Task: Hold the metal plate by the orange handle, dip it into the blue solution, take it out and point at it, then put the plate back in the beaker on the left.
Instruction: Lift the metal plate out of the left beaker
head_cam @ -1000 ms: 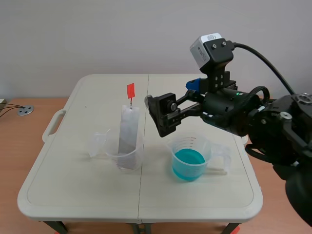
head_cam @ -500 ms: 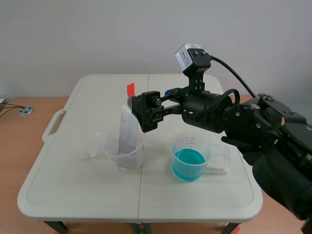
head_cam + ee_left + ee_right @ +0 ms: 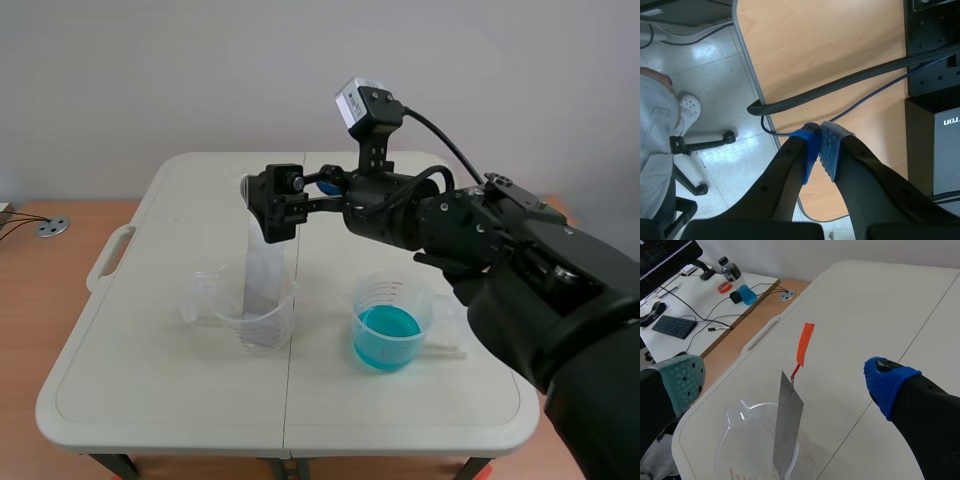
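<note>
A thin metal plate (image 3: 262, 275) stands upright in the clear beaker (image 3: 255, 320) on the left. In the right wrist view its orange handle (image 3: 805, 343) rises from the plate (image 3: 788, 430), just ahead of and between my right gripper's fingers. My right gripper (image 3: 785, 377) is open, one finger on each side of the handle and touching nothing. In the scene view that gripper (image 3: 266, 200) hides the handle. The beaker of blue solution (image 3: 388, 325) stands to the right. My left gripper (image 3: 820, 150) is shut on nothing, away from the table.
A pale stick (image 3: 445, 349) lies by the blue beaker. The right arm (image 3: 450, 225) stretches above the table's middle. Beyond the table's left edge is a desk with a keyboard (image 3: 674, 326). The left wrist view shows a black cable (image 3: 840, 85) on wood.
My right arm has swung left from above the blue beaker to the top of the plate. Its open fingers now straddle the orange handle.
</note>
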